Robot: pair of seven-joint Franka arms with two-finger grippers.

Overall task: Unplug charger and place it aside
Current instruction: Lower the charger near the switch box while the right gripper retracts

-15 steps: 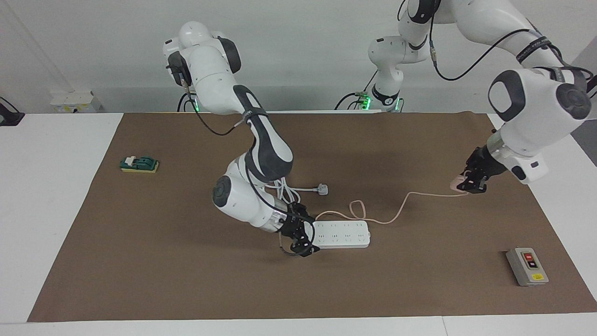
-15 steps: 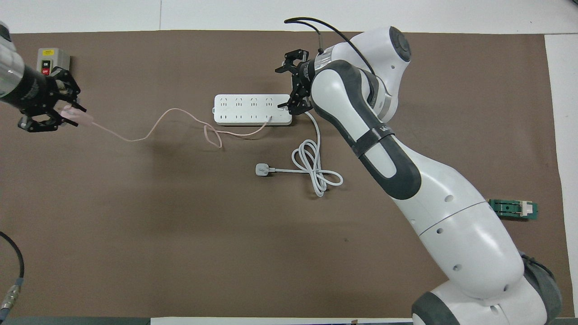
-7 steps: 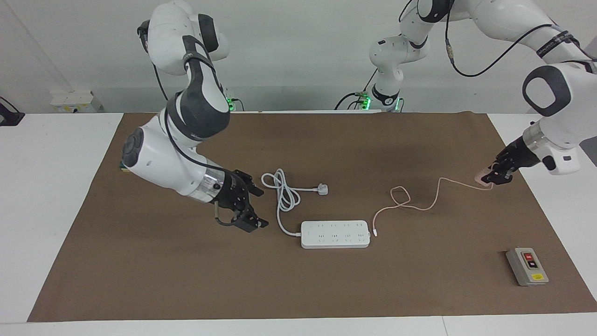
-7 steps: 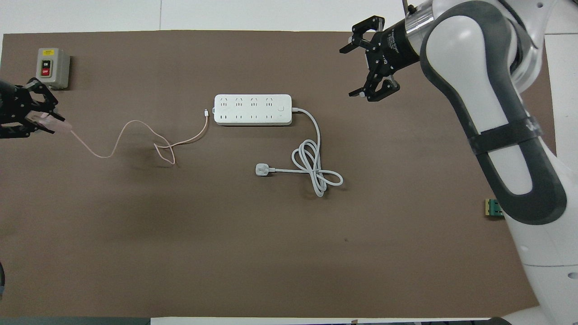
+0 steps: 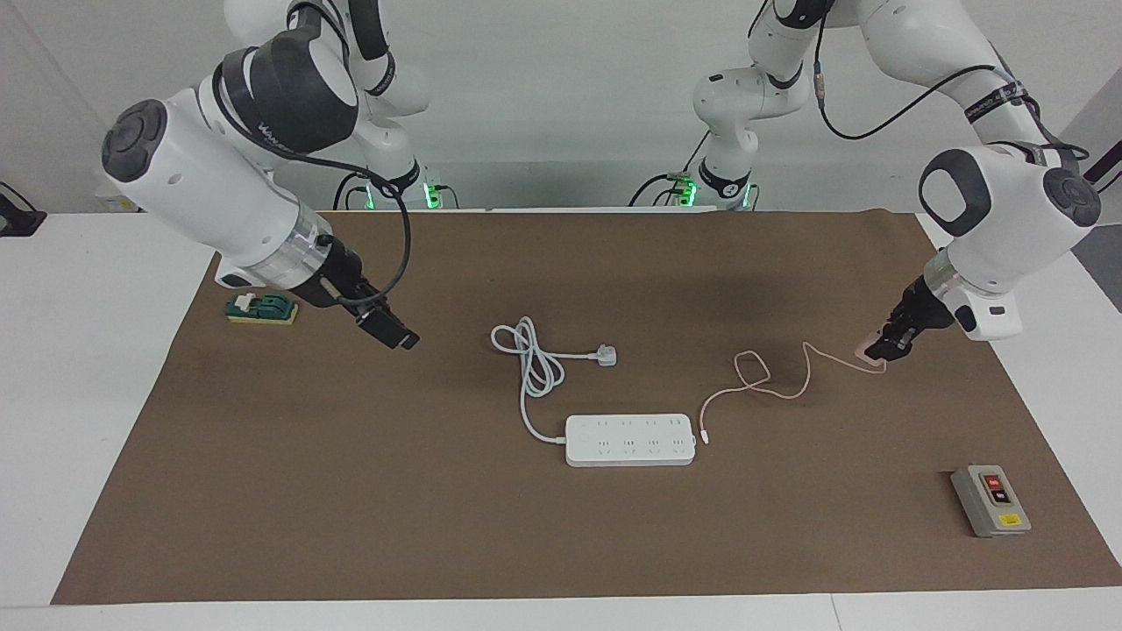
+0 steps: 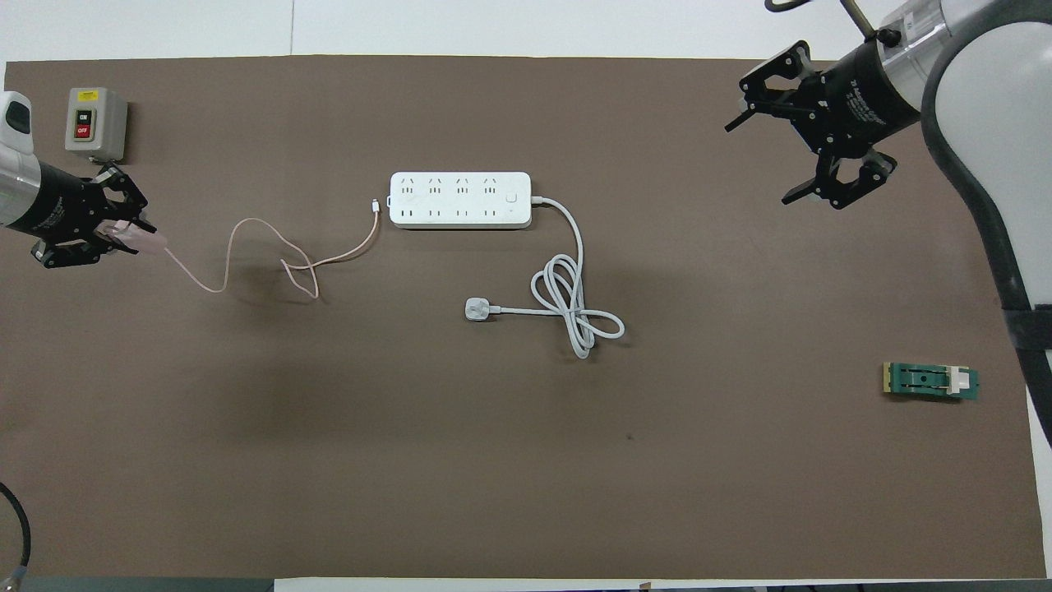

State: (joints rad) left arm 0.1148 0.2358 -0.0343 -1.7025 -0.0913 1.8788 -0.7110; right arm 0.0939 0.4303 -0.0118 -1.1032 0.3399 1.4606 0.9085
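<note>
The small pale pink charger (image 5: pixel 866 350) is unplugged and sits in my left gripper (image 5: pixel 884 348), which is shut on it low over the brown mat near the left arm's end. It also shows in the overhead view (image 6: pixel 146 241) at my left gripper (image 6: pixel 115 237). Its thin pink cable (image 5: pixel 776 384) trails loosely across the mat, and the cable's free end lies beside the white power strip (image 5: pixel 631 440). My right gripper (image 5: pixel 392 331) is open and empty, raised over the mat toward the right arm's end; it also shows in the overhead view (image 6: pixel 814 148).
The strip's white cord (image 5: pixel 535 364) with its three-pin plug (image 5: pixel 605 355) lies coiled nearer to the robots than the strip. A grey switch box (image 5: pixel 990 499) stands at the left arm's end. A green block (image 5: pixel 261 308) lies near the right gripper.
My right gripper left the power strip's end and rose away toward the right arm's end. My left gripper carried the charger outward, dragging the cable clear of the strip, then came back slightly lower.
</note>
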